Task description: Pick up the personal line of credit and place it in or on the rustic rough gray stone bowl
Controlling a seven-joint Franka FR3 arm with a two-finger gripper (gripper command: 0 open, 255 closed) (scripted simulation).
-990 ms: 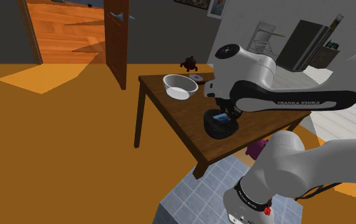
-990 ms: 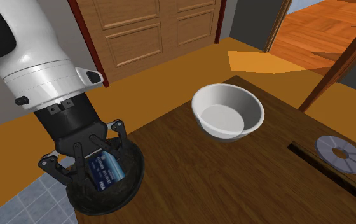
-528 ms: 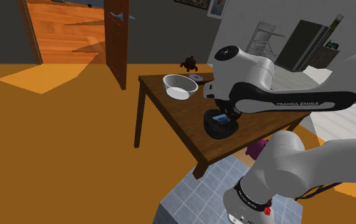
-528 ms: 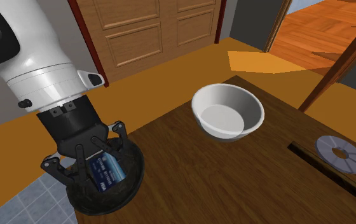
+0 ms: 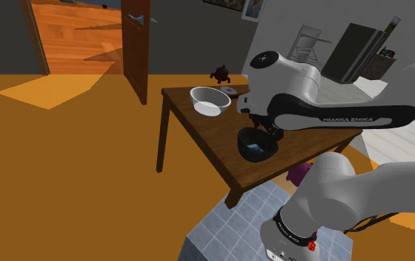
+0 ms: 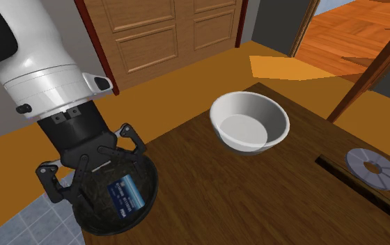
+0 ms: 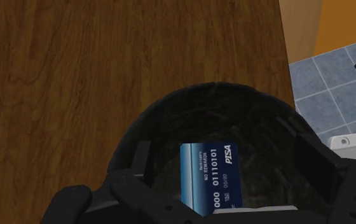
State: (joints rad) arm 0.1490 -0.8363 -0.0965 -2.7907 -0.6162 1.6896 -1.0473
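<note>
End effector (image 6: 95, 169) spread wide, empty; flat blue card (image 7: 208, 172) lies inside rough black bowl (image 7: 234, 108)

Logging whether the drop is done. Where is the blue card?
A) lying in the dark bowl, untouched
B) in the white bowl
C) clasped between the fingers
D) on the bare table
A: the blue card lies inside the dark bowl, and the gripper has its fingers apart, clear of it.

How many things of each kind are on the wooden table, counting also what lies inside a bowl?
Bowls: 2 (dark bowl, white bowl)
Cards: 1 (blue card, inside the dark bowl)
Discs: 1 (grey disc)
Total: 4
</note>
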